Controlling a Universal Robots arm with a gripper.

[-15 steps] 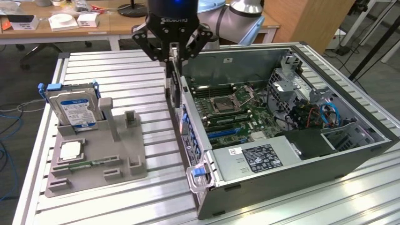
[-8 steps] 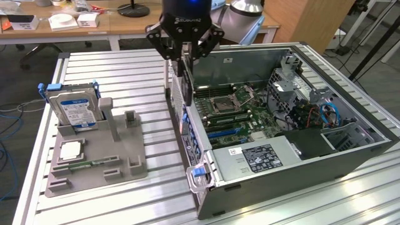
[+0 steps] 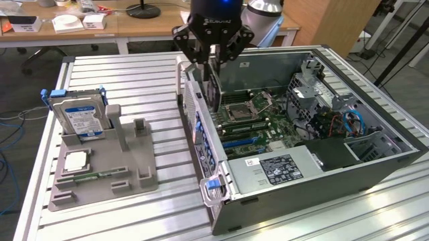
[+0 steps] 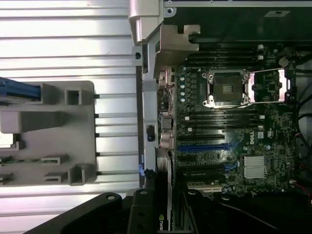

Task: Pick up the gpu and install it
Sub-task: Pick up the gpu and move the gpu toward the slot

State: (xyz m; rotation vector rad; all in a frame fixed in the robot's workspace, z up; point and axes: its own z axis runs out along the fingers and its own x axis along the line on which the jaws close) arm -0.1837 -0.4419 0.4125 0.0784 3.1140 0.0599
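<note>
White "DELL" lettering [image 4: 261,132] shows on the green motherboard [image 4: 243,146] inside the open grey metal computer case [image 3: 322,191]. The print on the black power-supply label [image 3: 280,168] and on the blue-and-white label of the silver hard drive [image 3: 79,118] is too small to read. The black two-fingered gripper [image 3: 214,57] stands narrow, opening to let go of the gpu [image 3: 213,90], a thin flat dark circuit card bearing a pale logo [image 4: 161,224] that looks like Nvidia's. The card is upright on edge just inside the case's rear wall, above the motherboard's slots; whether it touches a slot I cannot tell.
</note>
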